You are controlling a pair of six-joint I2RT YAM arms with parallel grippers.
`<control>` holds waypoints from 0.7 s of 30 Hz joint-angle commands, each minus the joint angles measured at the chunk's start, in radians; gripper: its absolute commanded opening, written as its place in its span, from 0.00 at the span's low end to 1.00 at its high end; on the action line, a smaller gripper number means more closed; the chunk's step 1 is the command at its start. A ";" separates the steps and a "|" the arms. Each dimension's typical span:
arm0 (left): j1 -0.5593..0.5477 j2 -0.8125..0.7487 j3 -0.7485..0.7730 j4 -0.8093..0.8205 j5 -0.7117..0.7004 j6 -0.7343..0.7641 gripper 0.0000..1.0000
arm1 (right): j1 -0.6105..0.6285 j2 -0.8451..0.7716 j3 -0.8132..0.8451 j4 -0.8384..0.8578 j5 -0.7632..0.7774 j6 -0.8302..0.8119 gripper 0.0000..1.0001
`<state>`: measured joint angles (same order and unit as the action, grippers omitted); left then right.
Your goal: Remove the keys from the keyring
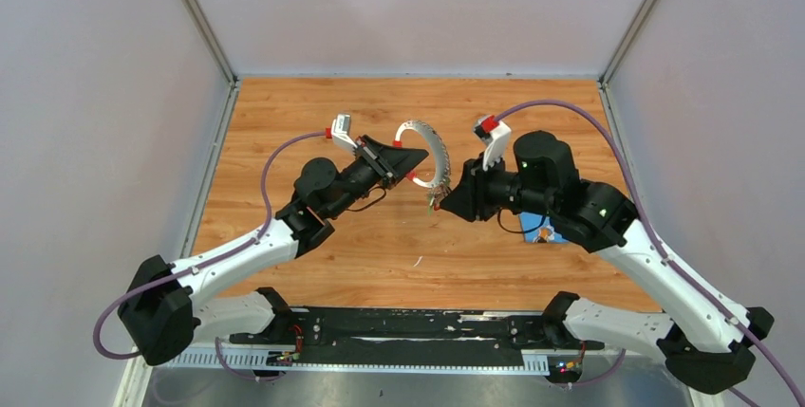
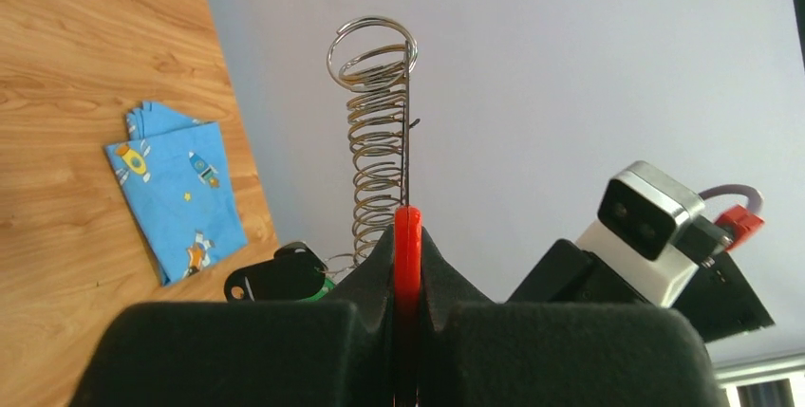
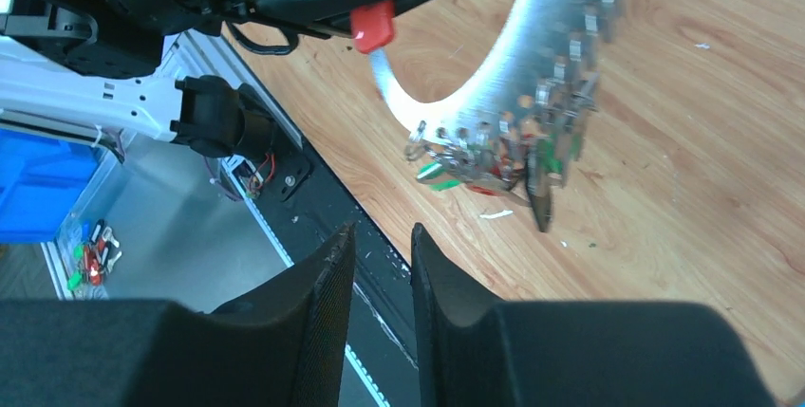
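My left gripper (image 1: pixel 410 166) is shut on the red curved part (image 2: pixel 407 246) of the keyring (image 1: pixel 433 147) and holds the ring in the air above the table. In the left wrist view the ring (image 2: pixel 378 132) shows edge-on as a column of wire loops. Several keys (image 3: pixel 494 165) with green and red caps hang bunched at the ring's low end (image 1: pixel 435 200). One dark-headed key (image 2: pixel 277 276) shows beside my left fingers. My right gripper (image 3: pixel 380 236) is open by a narrow gap and empty, its tip just short of the hanging keys (image 1: pixel 446 200). The keyring's band (image 3: pixel 513 65) curves above it.
A folded blue cloth (image 2: pixel 176 194) with rocket prints lies on the wooden table (image 1: pixel 313 113), partly under my right arm (image 1: pixel 549 233). Grey walls enclose the table on three sides. A black rail (image 1: pixel 399 326) runs along the near edge.
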<state>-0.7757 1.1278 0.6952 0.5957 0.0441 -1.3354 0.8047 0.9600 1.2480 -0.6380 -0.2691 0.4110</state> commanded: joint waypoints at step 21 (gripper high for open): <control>-0.005 -0.020 -0.021 -0.087 -0.102 -0.029 0.00 | 0.121 0.047 -0.037 0.128 0.335 0.178 0.30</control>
<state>-0.7757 1.1358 0.6872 0.5083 -0.0135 -1.3556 0.9054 0.9958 1.2304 -0.5388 0.0406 0.5583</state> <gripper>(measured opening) 0.028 0.302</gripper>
